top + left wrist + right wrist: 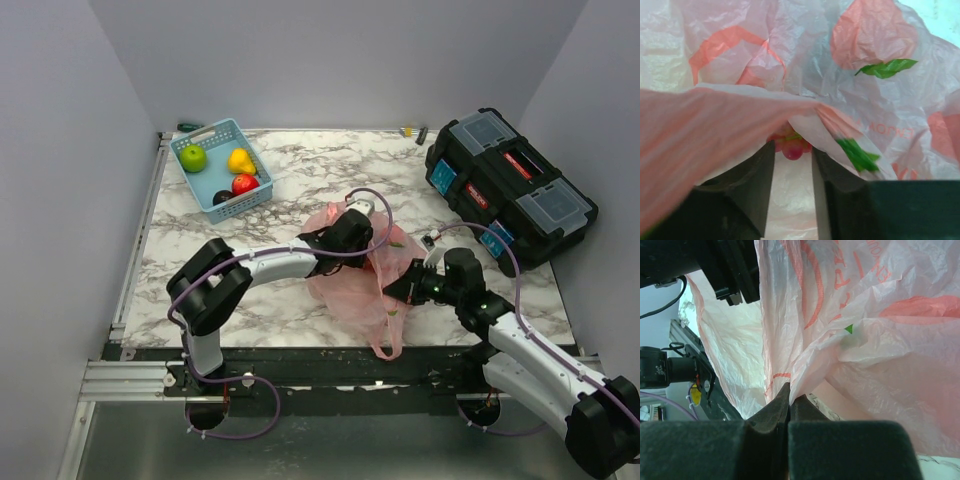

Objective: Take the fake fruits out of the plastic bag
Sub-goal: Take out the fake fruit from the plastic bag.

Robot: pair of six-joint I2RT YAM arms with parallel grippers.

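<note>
1. The marble-patterned table (pixel 300 170) carries everything.
2. A light blue basket (pixel 243 204) sits at ten o'clock.
3. A black toolbox (pixel 510 185) lies askew at two o'clock.
4. The pink plastic bag (pixel 345 285) lies crumpled near centre, toward six o'clock.

We see a translucent pale pink plastic bag (pixel 345 290) printed with orange-red fruit shapes, green leaves and orange-red lettering. In the light blue basket (pixel 205 132) we make out a green apple (pixel 193 157), a yellow pear (pixel 241 160), a red apple (pixel 245 184) and a dark plum (pixel 222 197). The table (pixel 300 160) is white marble veined grey. The toolbox (pixel 510 185) is black with blue latches and a red label.
</note>
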